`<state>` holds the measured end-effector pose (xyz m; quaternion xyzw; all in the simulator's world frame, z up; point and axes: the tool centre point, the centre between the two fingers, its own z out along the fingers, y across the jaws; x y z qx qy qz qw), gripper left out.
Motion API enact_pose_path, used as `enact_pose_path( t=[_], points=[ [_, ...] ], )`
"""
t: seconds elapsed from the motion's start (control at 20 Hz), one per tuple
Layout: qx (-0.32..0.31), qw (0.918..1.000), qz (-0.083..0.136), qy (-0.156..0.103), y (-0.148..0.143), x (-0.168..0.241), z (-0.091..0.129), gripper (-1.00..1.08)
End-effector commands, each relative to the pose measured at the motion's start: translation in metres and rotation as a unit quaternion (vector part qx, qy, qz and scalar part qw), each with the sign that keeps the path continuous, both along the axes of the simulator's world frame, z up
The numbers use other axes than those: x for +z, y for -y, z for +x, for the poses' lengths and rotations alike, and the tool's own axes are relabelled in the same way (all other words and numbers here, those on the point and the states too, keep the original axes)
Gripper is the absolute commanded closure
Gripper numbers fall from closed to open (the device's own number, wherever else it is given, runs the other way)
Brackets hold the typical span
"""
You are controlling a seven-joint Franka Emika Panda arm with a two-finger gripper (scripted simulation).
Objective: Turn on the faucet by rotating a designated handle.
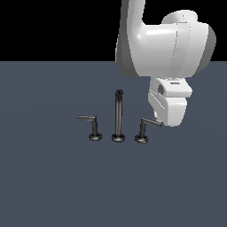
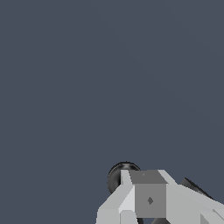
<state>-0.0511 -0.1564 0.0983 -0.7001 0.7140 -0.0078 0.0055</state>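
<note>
The faucet (image 1: 118,117) is a small dark three-piece set on the grey floor, with a tall straight spout between two short L-shaped levers. The handle (image 1: 148,123) is the lever on the exterior view's right, and its thin arm juts rightward. My gripper (image 1: 165,123) hangs right beside that arm's free end, touching or nearly touching it. In the wrist view its fingers (image 2: 148,199) look pressed together with nothing between them. A dark round faucet part (image 2: 119,175) shows just behind them; I cannot tell which piece it is.
The twin lever (image 1: 91,126) with a leftward arm stands on the exterior view's left of the spout. A flat grey floor (image 1: 53,186) lies all around. My white arm (image 1: 168,44) rises above the handle's right side.
</note>
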Motion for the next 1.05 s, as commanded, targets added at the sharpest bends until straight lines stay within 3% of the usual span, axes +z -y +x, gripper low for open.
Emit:
enact_pose_path(
  t=[0.0, 0.3, 0.4, 1.0],
  points=[
    [0.000, 1.0000, 0.002, -0.007, -0.004, 0.000, -0.015, 1.08],
    [-0.003, 1.0000, 0.002, -0.009, -0.007, 0.000, -0.038, 1.08],
    [-0.004, 1.0000, 0.001, -0.005, -0.003, 0.000, -0.031, 1.08],
    [-0.003, 1.0000, 0.002, -0.009, -0.046, 0.000, -0.055, 1.08]
  ],
)
